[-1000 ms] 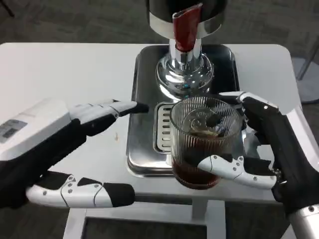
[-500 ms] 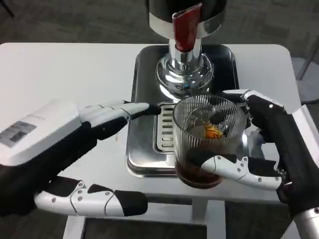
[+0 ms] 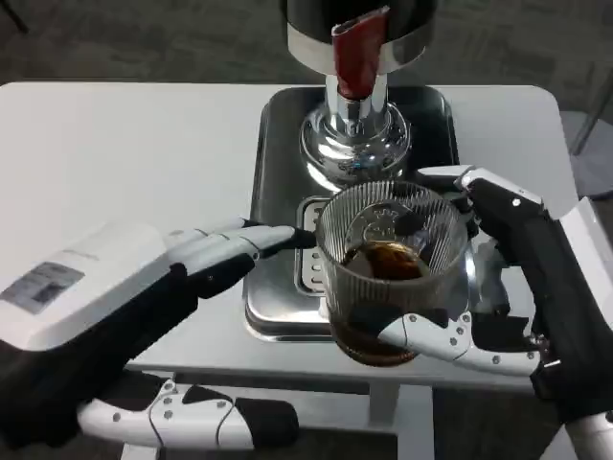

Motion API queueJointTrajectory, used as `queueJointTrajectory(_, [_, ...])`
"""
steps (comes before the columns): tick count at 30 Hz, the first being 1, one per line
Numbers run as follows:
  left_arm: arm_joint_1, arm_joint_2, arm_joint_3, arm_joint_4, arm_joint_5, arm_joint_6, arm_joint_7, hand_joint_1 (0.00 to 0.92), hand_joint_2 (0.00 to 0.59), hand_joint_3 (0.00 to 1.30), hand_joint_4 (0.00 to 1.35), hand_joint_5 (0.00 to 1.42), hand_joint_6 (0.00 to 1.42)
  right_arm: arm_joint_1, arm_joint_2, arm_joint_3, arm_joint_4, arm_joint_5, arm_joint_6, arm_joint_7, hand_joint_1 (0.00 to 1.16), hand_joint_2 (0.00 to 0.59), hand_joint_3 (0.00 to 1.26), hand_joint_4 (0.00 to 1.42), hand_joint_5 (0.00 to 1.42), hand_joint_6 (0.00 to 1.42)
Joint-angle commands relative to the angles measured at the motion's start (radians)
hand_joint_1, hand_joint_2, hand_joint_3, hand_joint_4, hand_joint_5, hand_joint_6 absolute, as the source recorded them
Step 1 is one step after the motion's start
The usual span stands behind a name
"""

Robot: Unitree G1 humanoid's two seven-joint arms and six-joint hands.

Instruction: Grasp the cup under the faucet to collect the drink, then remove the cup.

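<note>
Spill risk: right hand [image 3: 512,287] clamps the filled cup [image 3: 391,273].
Left hand [image 3: 144,316], fingers apart, reaches near; a bump slops drink onto the tray [image 3: 278,144].

White table [image 3: 124,153] spans the frame, top mostly bare on the left. Steel drip tray [image 3: 278,144] sits on it mid-right, shiny, rounded corners, raised rim. Slotted grate [image 3: 308,259] is set into the tray's front part, partly covered. Dark grey carpet [image 3: 153,38] behind the table. Table's white legs [image 3: 388,412] visible below its front edge.
</note>
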Motion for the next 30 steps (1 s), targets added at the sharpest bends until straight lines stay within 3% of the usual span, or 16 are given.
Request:
queueJointTrajectory(1, [0.033, -0.007, 0.019, -0.027, 0.019, 0.011, 0.002, 0.0, 0.053, 0.12, 0.03, 0.08, 0.21, 0.005, 0.008, 0.001, -0.039, 0.001, -0.056, -0.021, 0.83, 0.22, 1.05, 1.18, 1.42, 1.42])
queueJointTrajectory(18, [0.07, -0.019, 0.064, -0.047, 0.076, 0.042, 0.005, 0.0, 0.05, 0.08, 0.0, 0.04, 0.19, 0.013, 0.009, -0.036, -0.035, 0.014, -0.049, -0.019, 0.85, 0.201, 1.06, 1.17, 1.42, 1.42])
queueJointTrajectory(30, [0.067, -0.013, 0.063, -0.038, 0.084, 0.042, 0.0, 0.0, 0.045, 0.06, 0.0, 0.02, 0.17, 0.009, 0.012, -0.043, -0.028, 0.018, -0.046, -0.015, 0.84, 0.203, 1.06, 1.19, 1.42, 1.42])
